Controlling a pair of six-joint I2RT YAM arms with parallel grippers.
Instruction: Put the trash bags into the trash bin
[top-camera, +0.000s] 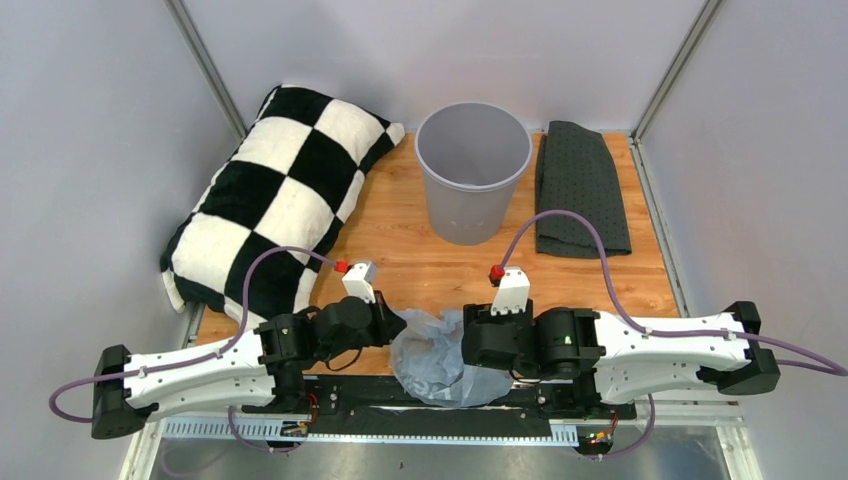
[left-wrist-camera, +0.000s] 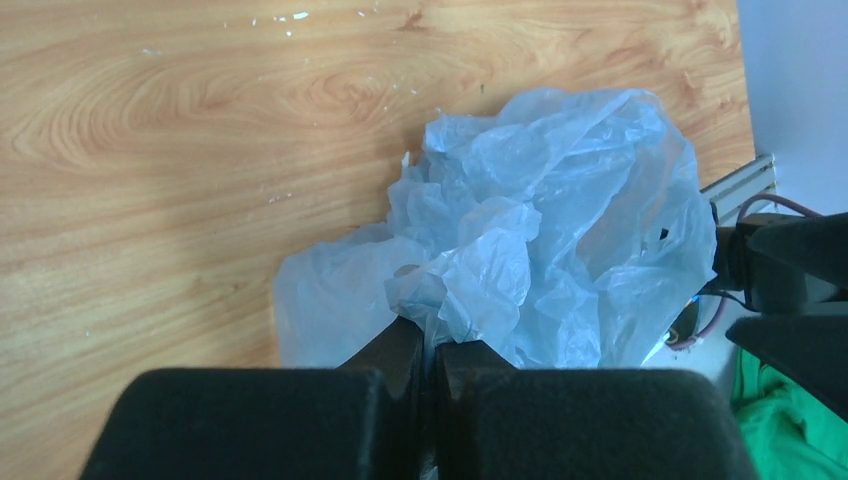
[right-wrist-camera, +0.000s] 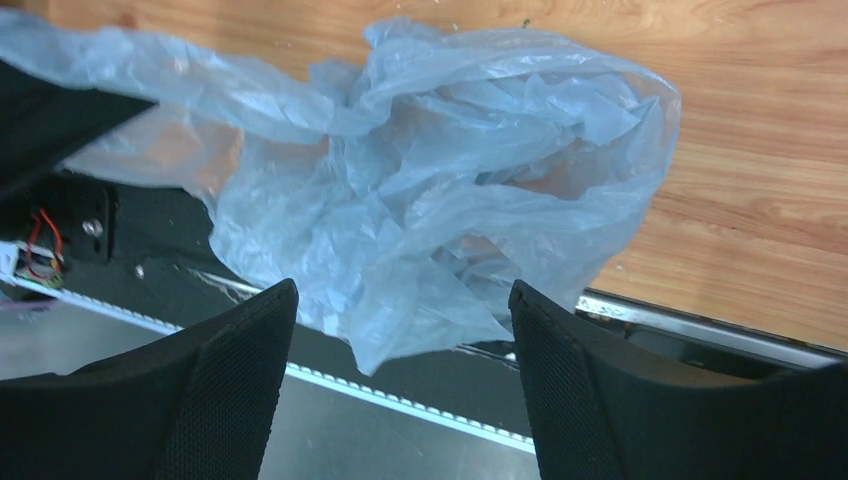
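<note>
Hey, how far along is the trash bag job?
Done: nothing; the trash bin looks empty. In hand: the left gripper is shut on a fold of the trash bag, the right gripper open beside it. Left: carrying it into the bin.

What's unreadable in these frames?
1. Top view: fingertips of the left hand and right hand, covered by their wrists and the crumpled pale blue plastic bag.
2. Any view: bag count and handle loops, lost in the folds.
3. Left wrist view: grip depth, blocked by its own fingers.
</note>
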